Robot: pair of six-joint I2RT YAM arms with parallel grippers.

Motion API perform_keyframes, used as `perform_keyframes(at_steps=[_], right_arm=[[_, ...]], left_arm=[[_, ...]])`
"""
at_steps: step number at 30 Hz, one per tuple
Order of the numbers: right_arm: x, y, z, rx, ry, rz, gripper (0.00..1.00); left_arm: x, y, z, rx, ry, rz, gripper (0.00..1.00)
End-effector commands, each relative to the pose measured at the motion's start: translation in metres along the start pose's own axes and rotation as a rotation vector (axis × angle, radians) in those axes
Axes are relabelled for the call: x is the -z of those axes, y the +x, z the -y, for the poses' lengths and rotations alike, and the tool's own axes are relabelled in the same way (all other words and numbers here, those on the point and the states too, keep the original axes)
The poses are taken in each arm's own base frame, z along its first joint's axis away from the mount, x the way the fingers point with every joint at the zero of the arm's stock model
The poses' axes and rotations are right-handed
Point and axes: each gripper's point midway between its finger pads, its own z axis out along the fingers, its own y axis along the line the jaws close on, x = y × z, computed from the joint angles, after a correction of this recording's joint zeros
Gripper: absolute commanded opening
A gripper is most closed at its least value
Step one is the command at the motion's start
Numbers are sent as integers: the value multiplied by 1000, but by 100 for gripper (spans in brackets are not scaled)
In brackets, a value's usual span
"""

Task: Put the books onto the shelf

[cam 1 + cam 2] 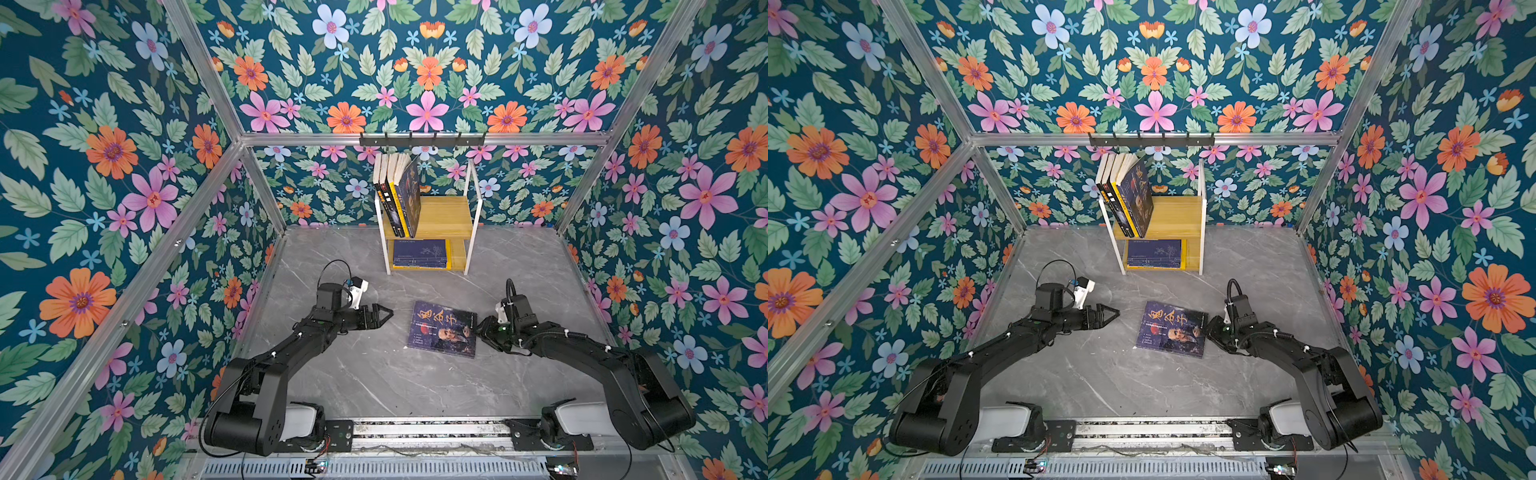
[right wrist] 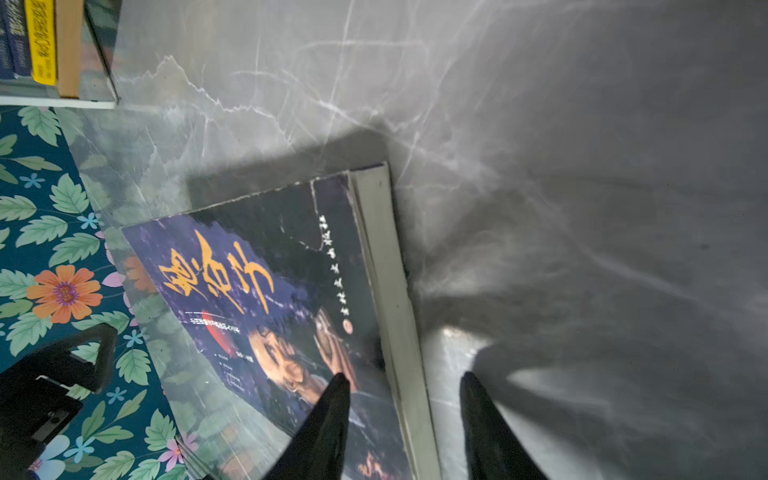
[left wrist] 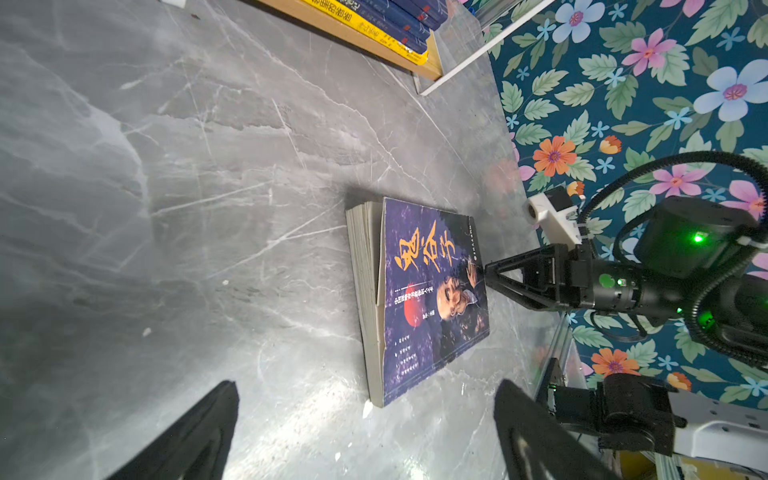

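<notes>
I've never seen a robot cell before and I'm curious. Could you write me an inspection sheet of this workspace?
Surface: grey marbled tabletop, flat.
Job's things: white-framed shelf holds upright books on top and a flat stack below; portrait book lies flat on the tabletop.
Clutter: a few pale specks.
Tools: left tool open, beside the portrait book, apart from it; right tool closing at the opposite edge, one finger over the cover.
Cables: black cable loops over each wrist.
Surroundings: floral walls, aluminium frame, black hook rail above the shelf.
</notes>
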Motion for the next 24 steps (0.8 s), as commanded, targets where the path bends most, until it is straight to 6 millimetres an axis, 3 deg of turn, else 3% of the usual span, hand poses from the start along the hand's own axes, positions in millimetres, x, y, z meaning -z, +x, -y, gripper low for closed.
perform_keyframes(at_steps=[1,17,24], right_arm=[[-5,-3,-6,15,1,9,41],[-55,15,-44,111,16,-76,39],[-73,26,-49,125,31,-119,38]], left_arm=[[-4,-5,1,-7,-5,16,96],[-20,4,-28,61,-132,-19,80],[-23,9,-43,96,-194,-37,77]])
